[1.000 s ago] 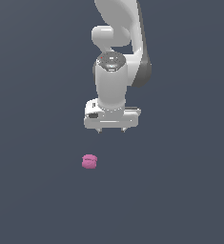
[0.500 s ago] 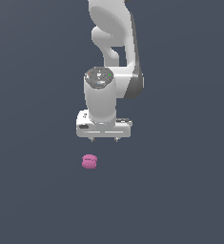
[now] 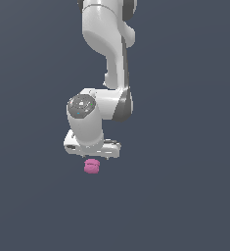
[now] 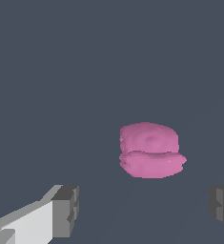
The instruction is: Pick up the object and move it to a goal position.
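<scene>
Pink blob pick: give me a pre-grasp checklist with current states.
1. Pincer open: ok, the wrist view shows the fingers wide apart.
2. Blob lies between the finger lines: ok in the wrist view, though nearer one finger than the other.
3. Pincer above the blob, not touching: ok, the exterior view shows a small gap under the hand.
4. Fingers low enough to close on the blob: not ok, the tips sit short of it.
5. Nothing else near the blob: ok, only bare floor shows in both views.
6. Goal position visible: cannot tell, no marker shows.
</scene>
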Controlling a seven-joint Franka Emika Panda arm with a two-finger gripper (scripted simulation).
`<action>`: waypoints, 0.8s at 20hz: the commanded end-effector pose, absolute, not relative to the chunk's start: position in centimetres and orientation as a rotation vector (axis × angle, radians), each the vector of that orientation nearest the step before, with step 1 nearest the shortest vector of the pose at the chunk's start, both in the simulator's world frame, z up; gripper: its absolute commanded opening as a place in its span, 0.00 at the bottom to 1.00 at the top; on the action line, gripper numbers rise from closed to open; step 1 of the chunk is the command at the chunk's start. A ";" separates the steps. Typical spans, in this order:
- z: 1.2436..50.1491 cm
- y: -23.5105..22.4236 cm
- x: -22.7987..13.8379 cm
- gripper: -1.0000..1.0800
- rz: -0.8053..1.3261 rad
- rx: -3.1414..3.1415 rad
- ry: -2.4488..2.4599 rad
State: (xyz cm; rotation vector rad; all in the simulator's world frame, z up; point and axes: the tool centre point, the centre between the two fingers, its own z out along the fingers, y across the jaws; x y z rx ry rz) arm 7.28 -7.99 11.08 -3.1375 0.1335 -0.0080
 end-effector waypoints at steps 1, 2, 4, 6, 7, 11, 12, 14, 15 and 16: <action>10.2 -8.9 7.8 0.96 -0.006 -3.137 0.154; 9.9 -9.2 8.0 0.96 -0.004 -3.137 0.161; 9.4 -9.7 8.2 0.96 -0.002 -3.136 0.172; 9.0 -10.1 8.4 0.96 -0.001 -3.136 0.180; 8.9 -10.2 8.4 0.96 -0.001 -3.136 0.182; 8.8 -10.3 8.4 0.96 0.001 -3.136 0.185; 8.8 -10.3 8.4 0.96 0.001 -3.136 0.185; 8.4 -10.3 8.4 0.96 0.001 -3.136 0.185; 8.2 -10.3 8.4 0.96 0.001 -3.136 0.185; 7.8 -10.3 8.4 0.96 0.001 -3.136 0.185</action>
